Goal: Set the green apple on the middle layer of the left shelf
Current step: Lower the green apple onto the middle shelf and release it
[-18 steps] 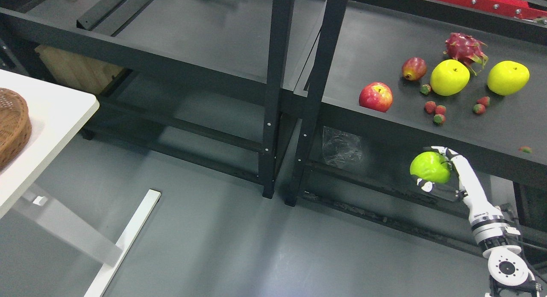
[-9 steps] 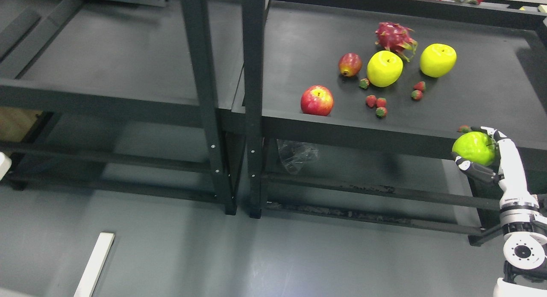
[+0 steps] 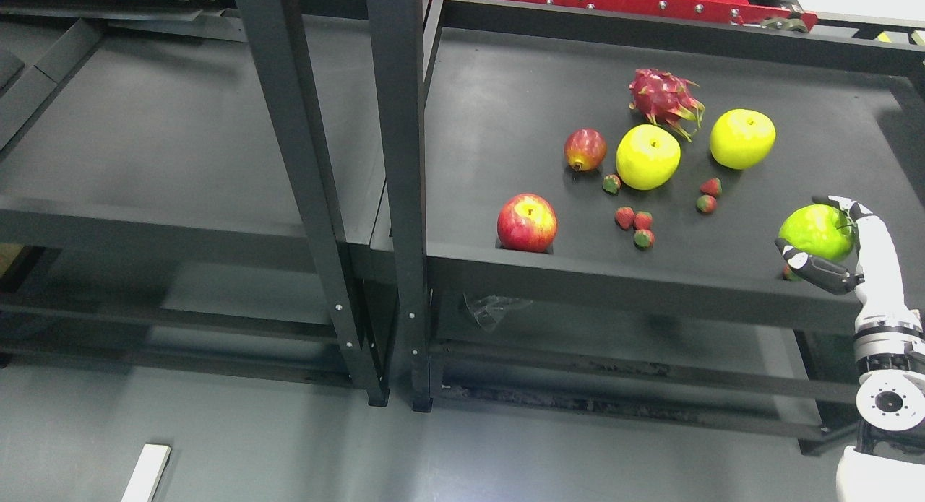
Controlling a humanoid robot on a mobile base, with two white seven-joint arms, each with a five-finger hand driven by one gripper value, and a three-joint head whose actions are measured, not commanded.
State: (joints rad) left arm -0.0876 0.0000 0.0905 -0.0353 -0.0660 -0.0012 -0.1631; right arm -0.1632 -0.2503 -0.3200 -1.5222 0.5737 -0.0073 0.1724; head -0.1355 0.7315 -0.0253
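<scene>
While our right hand [image 3: 831,245] stays wrapped around the green apple [image 3: 816,232], we are at the carrying step: the fruit hangs over the front right part of the right shelf [image 3: 506,90], not the left one. Our left hand is out of view. A small strawberry [image 3: 789,274] peeks out just under the held apple. Farther in lie a red apple [image 3: 527,222] at the front lip, six more strawberries [image 3: 634,227] near the middle, then two yellow apples [image 3: 647,157], a small reddish fruit [image 3: 584,149] and a dragon fruit [image 3: 665,97] at the back.

We judge the next move to be a short lowering of the apple onto the front right part of the right shelf before we let go.

Against the picture half a second back, the whole view has shifted, so our camera moved. The apple now shows above the shelf board and no longer against its front edge.
</scene>
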